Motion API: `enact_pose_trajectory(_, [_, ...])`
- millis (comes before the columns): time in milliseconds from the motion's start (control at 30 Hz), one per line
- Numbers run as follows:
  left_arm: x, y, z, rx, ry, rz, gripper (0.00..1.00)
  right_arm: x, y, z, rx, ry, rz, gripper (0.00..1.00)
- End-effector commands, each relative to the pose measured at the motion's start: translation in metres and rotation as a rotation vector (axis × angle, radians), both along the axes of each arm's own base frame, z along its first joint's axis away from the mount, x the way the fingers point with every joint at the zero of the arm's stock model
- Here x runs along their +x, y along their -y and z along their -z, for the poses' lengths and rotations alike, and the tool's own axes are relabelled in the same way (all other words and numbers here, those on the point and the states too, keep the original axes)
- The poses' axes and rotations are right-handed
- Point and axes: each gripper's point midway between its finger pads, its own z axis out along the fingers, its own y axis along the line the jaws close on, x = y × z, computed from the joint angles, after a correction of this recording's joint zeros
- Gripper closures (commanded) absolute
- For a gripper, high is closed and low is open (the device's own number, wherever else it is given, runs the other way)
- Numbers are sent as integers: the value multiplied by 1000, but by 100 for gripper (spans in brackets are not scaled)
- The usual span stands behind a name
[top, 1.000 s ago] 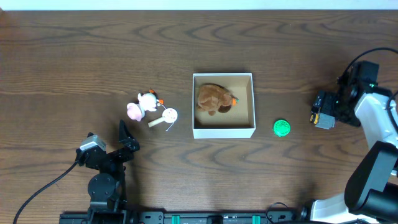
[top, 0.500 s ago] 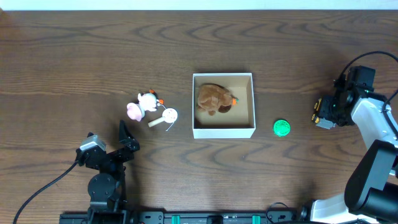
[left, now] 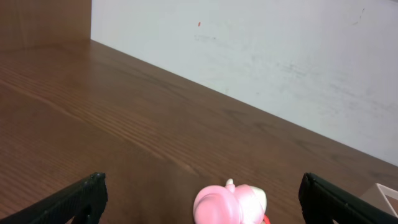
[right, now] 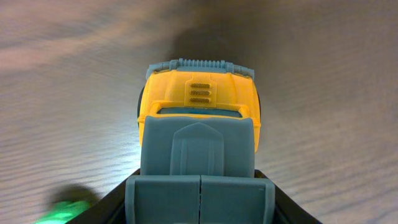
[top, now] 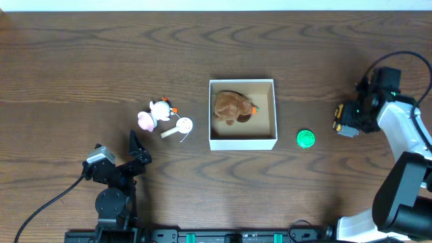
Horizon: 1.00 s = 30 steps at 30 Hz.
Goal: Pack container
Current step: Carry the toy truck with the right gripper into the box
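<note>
Dark wood-grain table (top: pixel 81 61), white wall along far edge in L wrist view. L gripper (top: pixel 140 147) well above table at front-left, jaws spread wide, nothing betw them. Its fingers (left: pixel 81 198) sit at both edges of L wrist view, w/ pink toy (left: pixel 227 204) ahead on tabletop. Overhead: pink toy touches small white figure (top: pixel 160 109) w/ orange bits; just right of those, a white round piece on a stick (top: pixel 181 126). Container (top: pixel 243 142) at table centre, near toy cluster but apart: square, shallow, white walls, tan-brown inside, top open. Brown plush (top: pixel 229 106) lies inside, left half, orange spot on its right side. Green round disc (top: pixel 306 138) on table just right of container, not touching. R gripper (top: pixel 347 125) further right, clamped on yellow toy truck (right: pixel 198 106) w/ grey-blue back. Disc lies betw truck and container; shows as a blur at lower left of R wrist view.
</note>
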Motion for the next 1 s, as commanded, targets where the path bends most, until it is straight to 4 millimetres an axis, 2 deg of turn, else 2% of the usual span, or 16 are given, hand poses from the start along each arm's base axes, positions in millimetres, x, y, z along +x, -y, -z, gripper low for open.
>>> enact_pose_trajectory(0, [0,-2,17,23,-46,-7,2,40,-28,-47,-29,113,-134,70])
enact_pose_trajectory(167, [0,-2,17,23,-46,-7,2,68,-75,-102,-91,193,-335,73])
enact_pose_trajectory(300, [0,-2,17,23,-46,-7,2,70,-127,-133,-111,228,-521,76])
enact_pose_trajectory(333, [0,-2,17,23,-46,-7,2,66,-153,-140,-120,235,-617,79])
enact_pose_trajectory(533, [0,-2,17,23,-46,-7,2,32,-238,-137,-167,217,-1019,79])
enact_pose_trajectory(667, [0,-2,17,23,-46,-7,2,10,-282,-137,-197,231,-1233,86])
enact_pose_trajectory(800, [0,-2,17,23,-46,-7,2,-10,-306,-135,-211,224,-1364,89])
enact_pose_trajectory(967, [0,-2,17,23,-46,-7,2,-26,-317,-125,-194,197,-1437,84])
